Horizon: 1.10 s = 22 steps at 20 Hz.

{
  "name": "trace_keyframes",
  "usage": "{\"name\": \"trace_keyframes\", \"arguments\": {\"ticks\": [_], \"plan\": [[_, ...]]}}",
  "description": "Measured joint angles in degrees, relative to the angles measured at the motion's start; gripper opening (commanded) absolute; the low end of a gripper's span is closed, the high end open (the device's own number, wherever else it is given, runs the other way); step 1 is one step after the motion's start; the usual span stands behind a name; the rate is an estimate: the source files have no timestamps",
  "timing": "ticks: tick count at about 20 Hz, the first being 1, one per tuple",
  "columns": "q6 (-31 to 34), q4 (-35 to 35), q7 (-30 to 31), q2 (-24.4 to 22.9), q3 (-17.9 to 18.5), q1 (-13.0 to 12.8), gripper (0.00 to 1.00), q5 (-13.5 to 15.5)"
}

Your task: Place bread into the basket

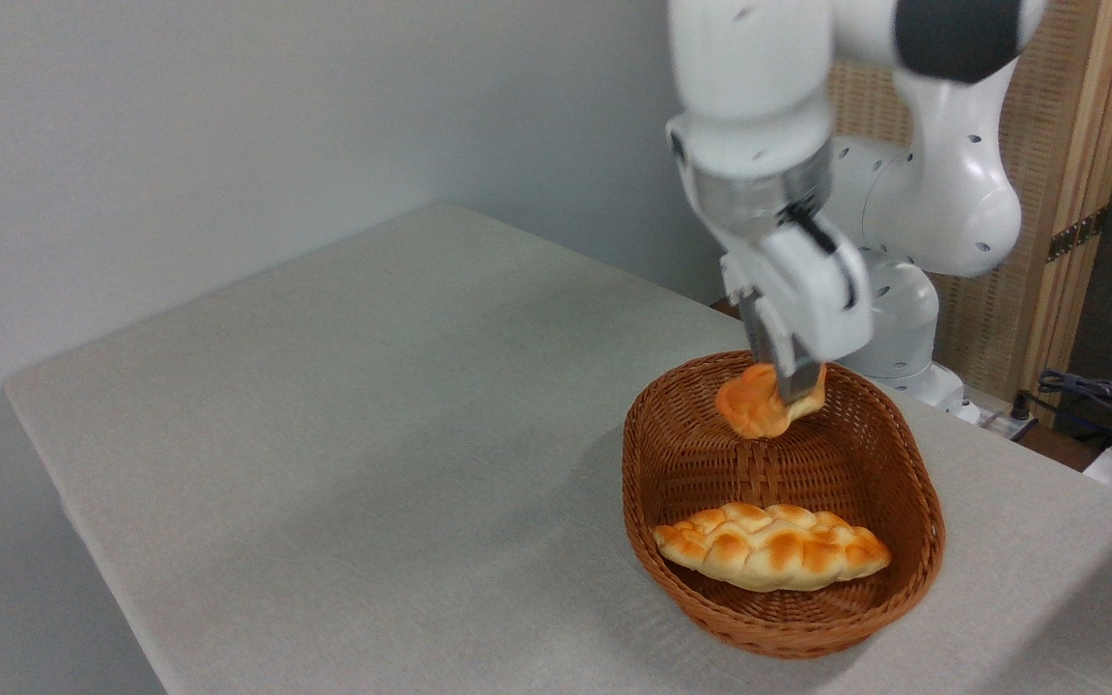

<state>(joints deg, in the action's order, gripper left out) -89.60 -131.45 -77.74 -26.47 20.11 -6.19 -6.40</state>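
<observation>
my gripper (792, 384) is clamped on the bread (757, 403), a small orange-golden bun, pinching it at its right side so it hangs tilted from my 2 fingers. the bun is in the air over the far end of the basket (657, 483), level with the rim and clear of the woven floor. inside the basket, toward the near end, lies 1 longer, paler braided loaf (770, 546) with pointed ends, well apart from the bun i hold. the basket sits on the grey table (344, 434), close to its right side, with my white arm (942, 203) rising behind it.
</observation>
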Motion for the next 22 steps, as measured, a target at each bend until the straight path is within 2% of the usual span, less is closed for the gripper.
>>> {"name": "trace_keyframes", "arguments": {"ticks": [2,5,15,19,22], "plan": [[-3.5,-2.5,0.0,1.3,-0.1,-2.2,1.0,-0.4],[-6.0,-3.4,0.0,3.7,-0.1,-3.9,1.0,-0.4],[-5.9,-2.9,0.1,4.6,-0.1,-4.2,1.0,-0.4],[-4.6,1.6,0.9,4.5,-1.1,-4.2,1.0,-0.1],[-4.7,9.1,8.0,5.3,-4.7,-4.3,1.0,2.2]]}}
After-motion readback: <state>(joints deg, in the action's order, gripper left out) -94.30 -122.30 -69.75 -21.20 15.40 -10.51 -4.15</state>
